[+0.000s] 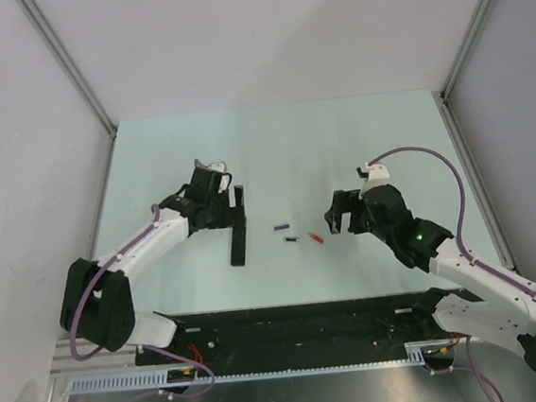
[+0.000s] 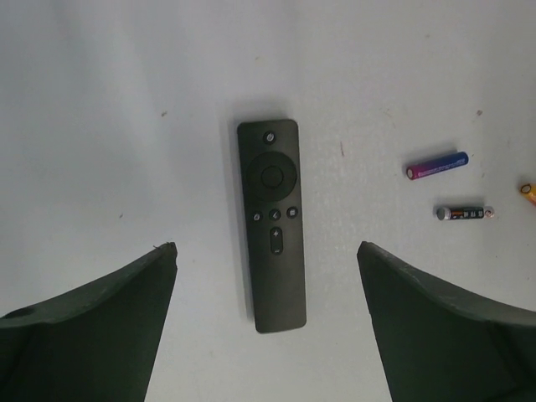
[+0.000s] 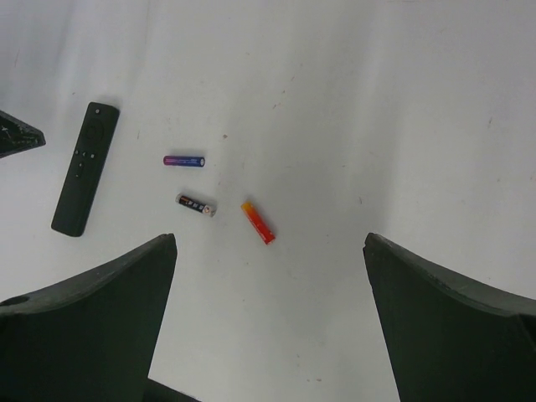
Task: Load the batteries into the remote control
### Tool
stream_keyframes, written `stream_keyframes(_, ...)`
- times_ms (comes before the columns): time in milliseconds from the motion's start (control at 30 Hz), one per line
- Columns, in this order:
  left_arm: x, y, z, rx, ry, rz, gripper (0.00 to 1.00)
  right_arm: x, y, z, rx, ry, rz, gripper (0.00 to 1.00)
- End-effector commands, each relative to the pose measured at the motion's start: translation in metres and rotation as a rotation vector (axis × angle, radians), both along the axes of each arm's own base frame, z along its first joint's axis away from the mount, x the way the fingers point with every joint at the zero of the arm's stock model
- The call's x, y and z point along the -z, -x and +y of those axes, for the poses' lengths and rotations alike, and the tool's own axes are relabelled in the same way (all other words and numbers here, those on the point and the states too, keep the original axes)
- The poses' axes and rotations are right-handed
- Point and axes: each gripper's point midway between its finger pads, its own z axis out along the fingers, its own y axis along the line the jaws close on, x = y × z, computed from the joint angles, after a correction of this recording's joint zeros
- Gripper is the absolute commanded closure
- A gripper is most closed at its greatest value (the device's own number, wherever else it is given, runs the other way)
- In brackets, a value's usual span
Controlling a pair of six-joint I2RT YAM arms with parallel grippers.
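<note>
Remote (image 2: pixel 270 224), buttons up, left of centre on table (image 1: pixel 272 144), just beside my left gripper (image 2: pixel 266 248), jaws wide, empty. Right of it: purple battery (image 2: pixel 436 165), black battery (image 2: pixel 463 213), red battery (image 3: pixel 258 222), apart, near my right gripper (image 3: pixel 270 239), also wide, empty.

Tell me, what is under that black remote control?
The remote control lies flat on the table, buttons up, with nothing visibly beneath it. Its underside is hidden. The purple battery, black battery and red battery lie loose beside it.
</note>
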Motion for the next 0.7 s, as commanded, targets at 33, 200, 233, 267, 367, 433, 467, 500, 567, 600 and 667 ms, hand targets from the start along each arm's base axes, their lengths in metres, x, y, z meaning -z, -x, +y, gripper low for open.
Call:
stream_keyframes(33,-0.003,-0.02,-0.016,0.077,-0.037,-0.048,0.15,-0.004,-0.004,0.008,-0.049,-0.041,0.001,0.0)
stream_keyframes(200,0.02,-0.017,-0.014,0.068,-0.102,0.003,0.2,0.001,-0.006,0.008,-0.045,-0.052,0.023,0.0)
stream_keyframes(233,0.021,-0.018,-0.013,0.064,-0.11,0.0,0.2,0.001,-0.006,0.008,-0.047,-0.055,0.024,0.0)
stream_keyframes(267,0.023,-0.018,-0.011,0.058,-0.125,0.005,0.21,0.0,-0.006,0.009,-0.044,-0.061,0.025,0.0)
stream_keyframes(367,0.027,-0.02,-0.006,0.046,-0.152,0.013,0.22,0.0,-0.004,0.01,-0.051,-0.067,0.03,0.0)
stream_keyframes(433,0.035,-0.02,-0.006,0.044,-0.166,0.033,0.24,0.001,-0.004,0.01,-0.054,-0.067,0.033,0.0)
stream_keyframes(467,0.038,-0.02,-0.007,0.047,-0.169,0.042,0.25,0.001,-0.003,0.01,-0.053,-0.066,0.033,0.0)
stream_keyframes(500,0.039,-0.021,-0.009,0.052,-0.168,0.047,0.29,0.001,-0.003,0.01,-0.051,-0.067,0.034,0.0)
stream_keyframes(567,0.048,-0.02,-0.01,0.052,-0.173,0.071,0.32,-0.001,-0.002,0.008,-0.049,-0.07,0.03,0.0)
stream_keyframes(600,0.049,-0.02,-0.011,0.055,-0.177,0.076,0.32,-0.001,-0.001,0.008,-0.051,-0.07,0.029,0.0)
stream_keyframes(667,0.051,-0.019,-0.014,0.06,-0.186,0.077,0.32,-0.002,-0.001,0.008,-0.047,-0.076,0.023,0.0)
